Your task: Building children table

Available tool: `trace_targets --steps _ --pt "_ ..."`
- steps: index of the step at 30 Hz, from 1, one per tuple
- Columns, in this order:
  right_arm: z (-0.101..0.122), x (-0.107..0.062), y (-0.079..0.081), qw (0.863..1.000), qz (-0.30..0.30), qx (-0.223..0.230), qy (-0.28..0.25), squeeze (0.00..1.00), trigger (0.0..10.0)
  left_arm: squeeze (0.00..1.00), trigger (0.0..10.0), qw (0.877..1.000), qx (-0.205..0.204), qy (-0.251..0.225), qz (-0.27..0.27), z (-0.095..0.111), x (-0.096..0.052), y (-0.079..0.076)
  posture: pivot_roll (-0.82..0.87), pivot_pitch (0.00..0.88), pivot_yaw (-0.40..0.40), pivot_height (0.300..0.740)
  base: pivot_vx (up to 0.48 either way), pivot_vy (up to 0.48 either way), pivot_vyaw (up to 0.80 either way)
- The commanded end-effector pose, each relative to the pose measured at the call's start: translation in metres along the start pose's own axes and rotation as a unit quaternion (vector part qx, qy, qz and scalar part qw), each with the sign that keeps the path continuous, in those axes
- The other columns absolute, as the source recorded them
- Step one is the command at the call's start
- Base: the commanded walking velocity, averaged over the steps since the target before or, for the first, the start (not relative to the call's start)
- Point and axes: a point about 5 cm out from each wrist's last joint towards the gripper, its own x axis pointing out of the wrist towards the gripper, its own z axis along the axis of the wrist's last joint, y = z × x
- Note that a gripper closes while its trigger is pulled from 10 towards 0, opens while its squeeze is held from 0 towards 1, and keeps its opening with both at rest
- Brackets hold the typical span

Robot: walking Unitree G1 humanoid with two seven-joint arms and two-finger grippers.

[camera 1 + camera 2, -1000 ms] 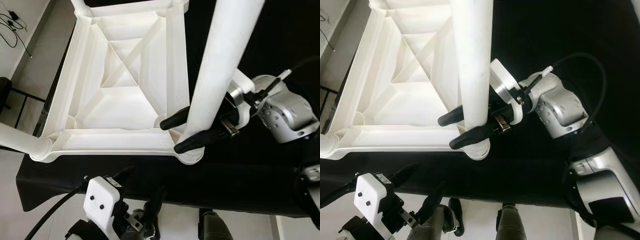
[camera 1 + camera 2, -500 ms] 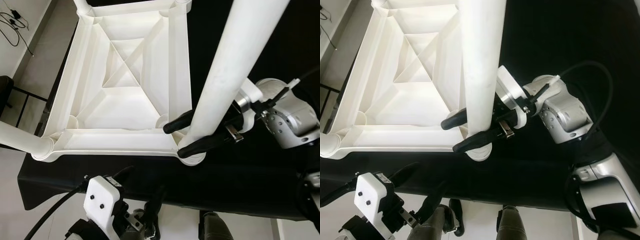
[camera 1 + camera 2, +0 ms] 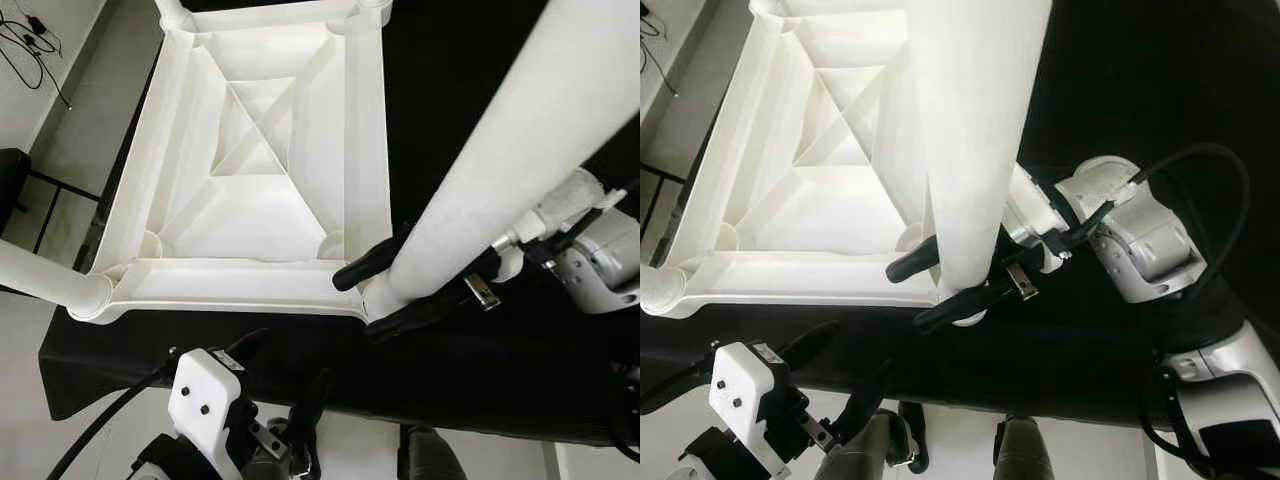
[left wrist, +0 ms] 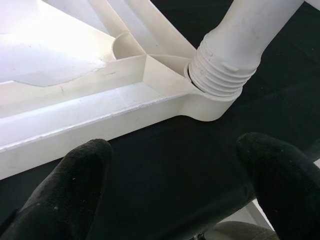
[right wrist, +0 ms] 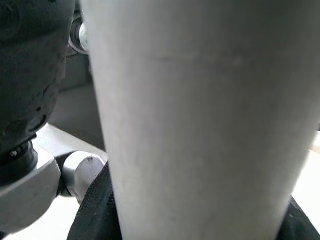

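Note:
The white plastic table top (image 3: 250, 215) lies upside down on a black-covered surface. A thick white leg (image 3: 500, 190) rises from its near right corner socket (image 4: 200, 102), and several threads (image 4: 220, 75) show above the socket rim. My right gripper (image 3: 365, 300) is shut around this leg just above its base, one black finger on each side; the leg (image 5: 200, 125) stands close before the right wrist camera. My left gripper (image 4: 177, 165) hangs open below the near table edge (image 3: 285, 370), facing that corner without touching it.
Another white leg (image 3: 40, 280) sticks out from the near left corner, and leg bases stand at the two far corners (image 3: 175, 12). The black cloth (image 3: 480, 80) stretches right of the table top. Pale floor and a cable (image 3: 30, 40) lie to the left.
The leg's upper part has leaned further to the right and toward the camera. My right wrist has moved right and slightly nearer, still clamped on the leg. The left gripper has stayed put.

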Motion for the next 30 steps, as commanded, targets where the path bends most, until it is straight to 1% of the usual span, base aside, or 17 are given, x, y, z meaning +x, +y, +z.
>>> trace_targets --steps 1,5,10,11,14,17,18,20,23,26,30 --pt "-0.043 0.009 0.019 0.992 0.034 0.097 0.07 0.0 10.0 0.0 10.0 1.0 -0.007 0.018 0.004 -0.006 -0.002 0.0 0.01 0.424 0.134 0.74 0.0 0.0 0.0" --pt "-0.042 0.008 0.017 0.992 0.03 0.096 0.074 0.0 10.0 0.0 10.0 1.0 -0.007 0.017 0.005 -0.006 -0.002 0.001 0.01 0.425 0.133 0.74 0.0 0.0 0.0" --pt "-0.043 0.005 0.013 0.992 0.013 0.114 0.059 0.0 10.0 0.0 10.0 1.0 -0.007 0.015 0.005 -0.005 -0.001 0.001 0.01 0.426 0.129 0.74 0.0 0.0 0.0" --pt "-0.044 0.005 0.011 0.991 0.007 0.123 0.054 0.0 10.0 0.0 10.0 1.0 -0.008 0.015 0.006 -0.005 0.0 0.001 0.01 0.426 0.128 0.74 0.0 0.0 0.0" --pt "-0.045 0.005 0.01 0.99 0.002 0.132 0.052 0.0 10.0 0.0 10.0 1.0 -0.008 0.015 0.006 -0.005 0.0 0.001 0.01 0.426 0.128 0.74 0.0 0.0 0.0" --pt "-0.047 0.006 0.002 0.986 -0.027 0.163 0.029 0.0 10.0 0.0 10.0 1.0 -0.008 0.014 0.006 -0.005 0.0 0.001 0.0 0.43 0.124 0.74 0.0 0.0 0.0" --pt "-0.047 0.006 0.002 0.986 -0.027 0.163 0.029 0.0 10.0 0.0 10.0 1.0 -0.008 0.014 0.006 -0.005 0.0 0.001 0.0 0.43 0.124 0.74 0.0 0.0 0.0" --pt "-0.05 0.004 -0.003 0.984 -0.048 0.173 0.021 0.0 10.0 0.0 10.0 1.0 -0.009 0.014 0.007 -0.006 0.0 0.001 0.0 0.431 0.122 0.74 0.0 0.0 0.0" --pt "-0.055 0.004 -0.007 0.98 -0.078 0.179 0.029 0.0 10.0 0.0 10.0 1.0 -0.009 0.014 0.007 -0.006 0.0 0.001 0.0 0.433 0.121 0.74 0.0 0.0 0.0" --pt "-0.056 0.004 -0.008 0.98 -0.082 0.18 0.032 0.0 10.0 0.0 10.0 1.0 -0.009 0.014 0.007 -0.006 -0.001 0.001 0.0 0.433 0.121 0.74 0.0 0.0 0.0" --pt "-0.061 0.008 -0.005 0.975 -0.105 0.19 0.038 0.0 10.0 0.0 10.0 1.0 -0.01 0.013 0.007 -0.006 0.0 0.001 0.0 0.433 0.121 0.74 0.0 0.0 0.0"
